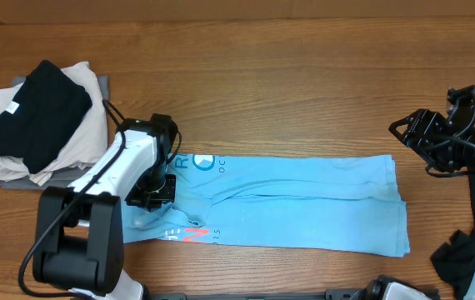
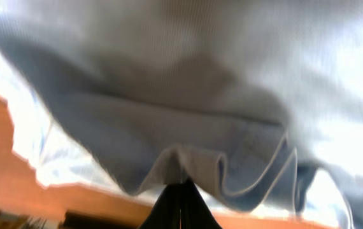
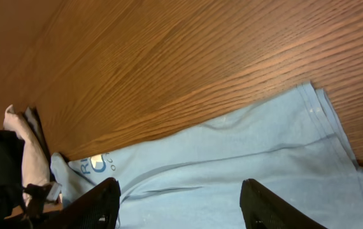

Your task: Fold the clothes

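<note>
A sky-blue T-shirt (image 1: 304, 200) lies folded into a long strip across the front of the wooden table, white lettering and a red-orange mark at its left end. My left gripper (image 1: 156, 193) is over that left end, shut on a pinch of the cloth. In the left wrist view its black fingertips (image 2: 181, 187) meet under gathered folds of the T-shirt (image 2: 200, 95). My right gripper (image 1: 410, 146) hovers off the shirt's right end, open and empty. The right wrist view has the T-shirt (image 3: 245, 159) beyond the spread right gripper (image 3: 178, 203).
A stack of clothes (image 1: 33, 112) sits at the back left, a black garment on top of white and grey ones. A dark garment (image 1: 454, 254) lies at the front right by the right arm's base. Bare wood (image 1: 287, 75) runs behind the shirt.
</note>
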`<action>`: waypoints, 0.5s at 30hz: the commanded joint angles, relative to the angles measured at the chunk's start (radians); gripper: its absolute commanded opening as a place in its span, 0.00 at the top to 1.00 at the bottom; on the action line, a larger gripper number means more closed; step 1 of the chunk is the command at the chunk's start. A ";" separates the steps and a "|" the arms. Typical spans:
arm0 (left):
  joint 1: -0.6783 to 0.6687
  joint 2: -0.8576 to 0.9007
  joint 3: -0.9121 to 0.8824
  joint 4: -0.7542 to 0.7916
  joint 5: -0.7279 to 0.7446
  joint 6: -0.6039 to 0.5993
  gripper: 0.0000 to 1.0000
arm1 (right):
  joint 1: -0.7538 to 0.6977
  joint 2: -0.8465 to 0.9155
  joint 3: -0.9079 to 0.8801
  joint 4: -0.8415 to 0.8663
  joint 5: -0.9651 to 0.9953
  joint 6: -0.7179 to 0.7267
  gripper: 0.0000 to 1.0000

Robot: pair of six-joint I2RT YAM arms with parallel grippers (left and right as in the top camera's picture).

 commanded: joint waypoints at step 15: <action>0.039 -0.043 0.047 -0.185 0.165 -0.006 0.93 | 0.006 -0.001 0.002 0.006 0.002 0.000 0.36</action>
